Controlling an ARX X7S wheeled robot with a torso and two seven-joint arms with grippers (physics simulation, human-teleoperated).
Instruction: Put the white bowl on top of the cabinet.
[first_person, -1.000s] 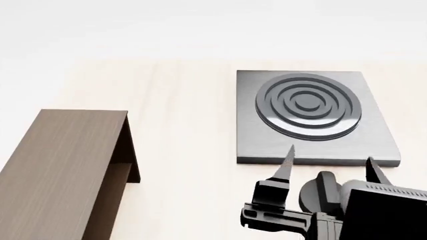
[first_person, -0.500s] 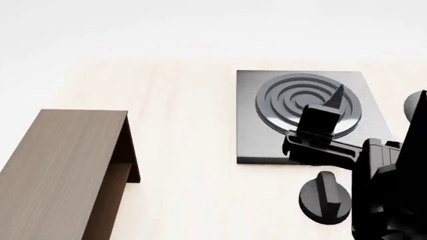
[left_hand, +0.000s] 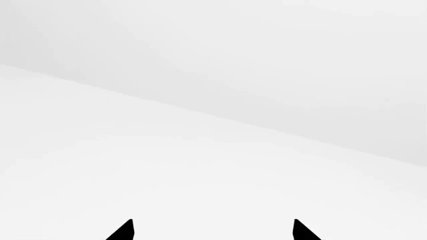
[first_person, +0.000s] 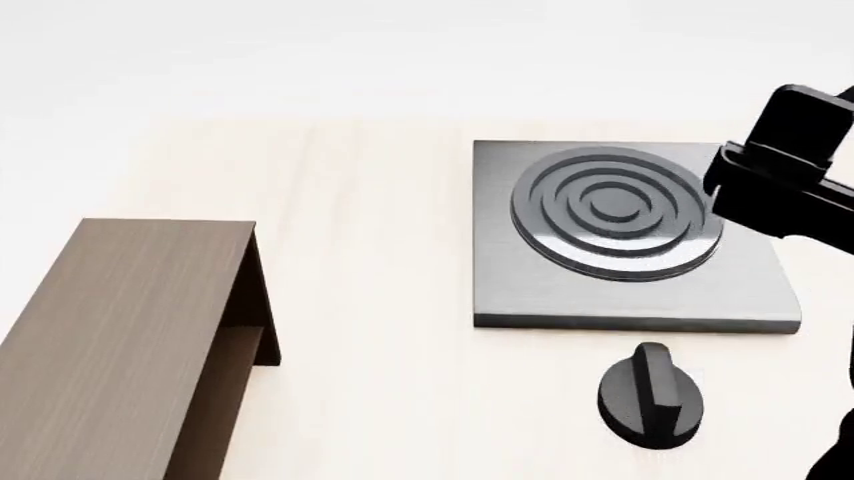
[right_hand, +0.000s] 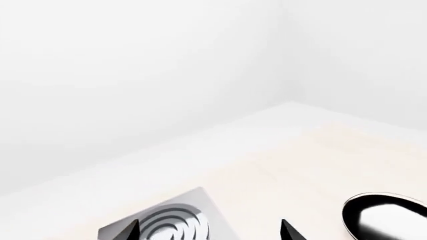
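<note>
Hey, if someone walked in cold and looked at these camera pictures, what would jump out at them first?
Probably the grey stove plate with its black rings, at the far right of the pale table, with a black knob in front of it. Next, the dark brown cabinet at the near left, its top bare. The right arm is raised at the right edge, and its wrist view catches a glossy object beyond the stove, possibly the white bowl.

Right arm (first_person: 787, 175) renders matte black throughout: boxy, hard-edged link housings with stepped rectangular blocks, no visible cables, screws or markings. Right gripper (right_hand: 210, 231) shows only two black, sharply pointed triangular fingertips. Left gripper (left_hand: 213, 230) same: two black pointed tips, flat shading, no detail resolved.
</note>
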